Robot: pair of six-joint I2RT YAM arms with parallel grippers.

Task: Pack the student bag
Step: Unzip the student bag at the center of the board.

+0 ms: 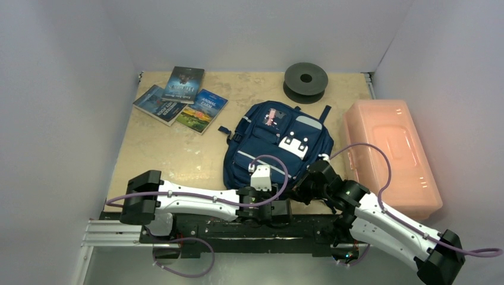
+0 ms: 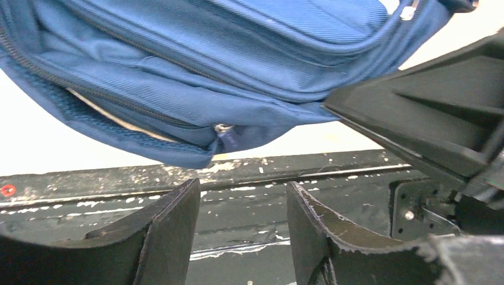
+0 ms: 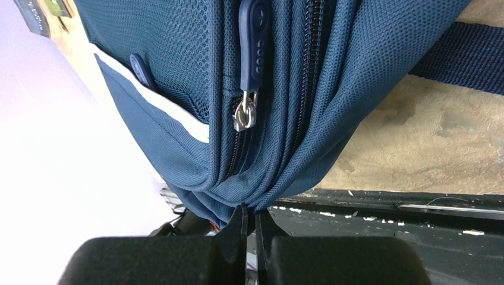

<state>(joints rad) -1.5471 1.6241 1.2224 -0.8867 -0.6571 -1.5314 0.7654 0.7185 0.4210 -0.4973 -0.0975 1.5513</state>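
Top external view, left to right: three glossy paperback books (image 1: 180, 98) lie fanned at the far left of the tan tabletop (image 1: 160, 157), well apart from the navy blue fabric student bag (image 1: 279, 145). The bag lies flat at centre with its bottom edge toward the arm bases. The left gripper (image 2: 241, 199) sits just below that edge, jaws apart and nothing between them; the left wrist view shows a small zip pull (image 2: 224, 135) just above the gap. A dark grey round spool (image 1: 305, 80) stands behind the bag. The right gripper (image 3: 249, 208) is closed, pinching a gathered fold at the bag's near right corner. A pink translucent plastic box (image 1: 392, 157) lies to the right, near the bag. The step in hand appears to be opening a zip. The pinch should hold the fabric taut while the left jaws rise around the pull alone, not the cloth, then draw along the zip line.
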